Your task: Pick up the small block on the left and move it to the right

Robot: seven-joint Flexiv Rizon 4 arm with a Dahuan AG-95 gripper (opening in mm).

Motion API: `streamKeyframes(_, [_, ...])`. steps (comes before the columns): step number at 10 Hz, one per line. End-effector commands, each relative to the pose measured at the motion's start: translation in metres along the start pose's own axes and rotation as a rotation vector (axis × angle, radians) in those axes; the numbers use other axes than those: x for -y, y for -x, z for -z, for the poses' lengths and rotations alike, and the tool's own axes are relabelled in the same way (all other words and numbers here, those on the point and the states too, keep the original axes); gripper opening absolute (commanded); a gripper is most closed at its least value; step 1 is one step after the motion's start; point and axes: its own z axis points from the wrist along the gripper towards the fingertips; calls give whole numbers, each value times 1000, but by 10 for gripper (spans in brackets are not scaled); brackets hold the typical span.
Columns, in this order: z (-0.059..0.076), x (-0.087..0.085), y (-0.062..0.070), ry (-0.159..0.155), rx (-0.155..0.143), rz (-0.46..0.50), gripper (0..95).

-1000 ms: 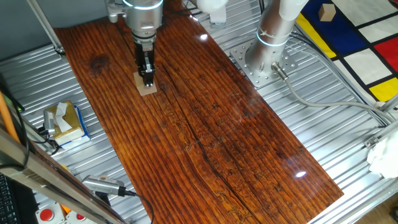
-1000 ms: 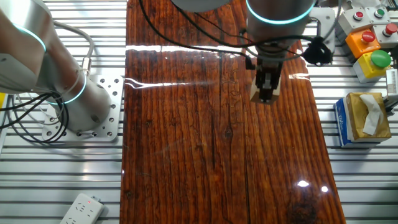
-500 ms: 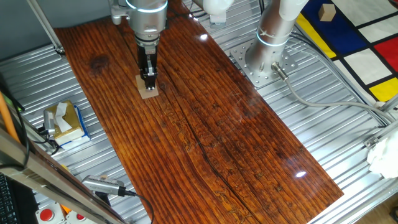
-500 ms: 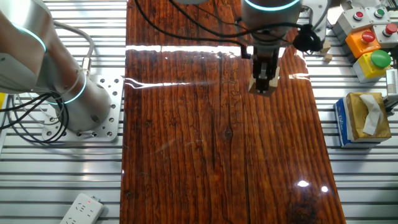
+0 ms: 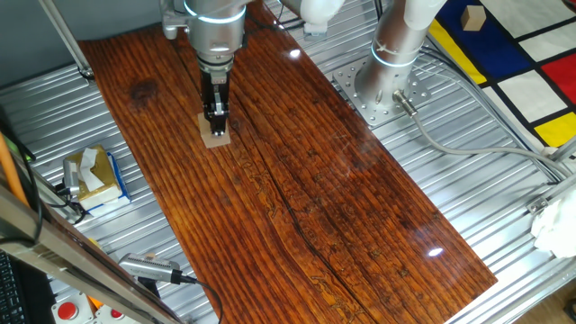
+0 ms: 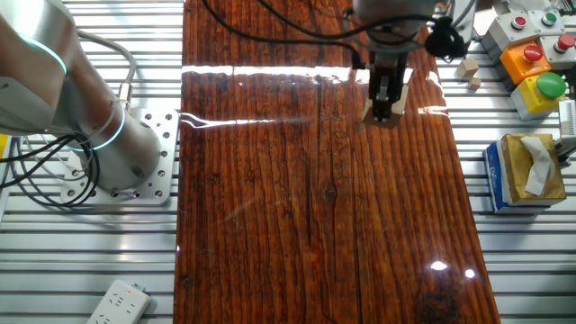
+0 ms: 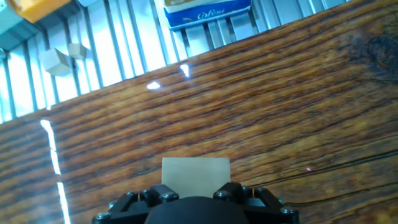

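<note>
The small block (image 5: 214,135) is a light tan wooden cube held above the dark striped wooden board (image 5: 297,180), toward its far left end. My gripper (image 5: 214,121) holds it from above, fingers shut on its sides. The other fixed view has the block (image 6: 382,113) under the gripper (image 6: 384,104) near the board's upper right. In the hand view the block's tan top (image 7: 196,170) fills the gap between the two black finger bases; the fingertips themselves are hidden. The block does not touch the board.
A blue-and-yellow tissue box (image 5: 90,175) lies on the metal slats left of the board. The arm's base (image 5: 382,85) stands right of it. Another tan block (image 5: 472,16) rests on a patterned mat (image 5: 504,63). Coloured buttons (image 6: 531,54) and small wooden pieces (image 6: 466,67) sit beyond the board's edge.
The gripper has shifted a little along the board with the block held in it; in the other fixed view both moved up the picture. Nothing else moved.
</note>
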Motion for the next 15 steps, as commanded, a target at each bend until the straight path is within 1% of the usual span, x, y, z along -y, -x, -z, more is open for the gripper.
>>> streamKeyframes(1, [2,-6,0,0,-1,0,0])
streamKeyframes(2, [2,-8,0,0,-1,0,0])
streamKeyframes(5, [6,-23,2,-2,-5,10,0])
streamKeyframes(7, [7,-32,-1,-10,-12,19,0])
streamKeyframes(10, [11,-37,-1,-25,-50,50,0])
streamKeyframes(11, [12,-37,-1,-28,-53,61,0])
streamKeyframes(13, [12,-38,-1,-40,-94,80,0])
streamKeyframes(15, [12,-38,-1,-43,-109,100,0])
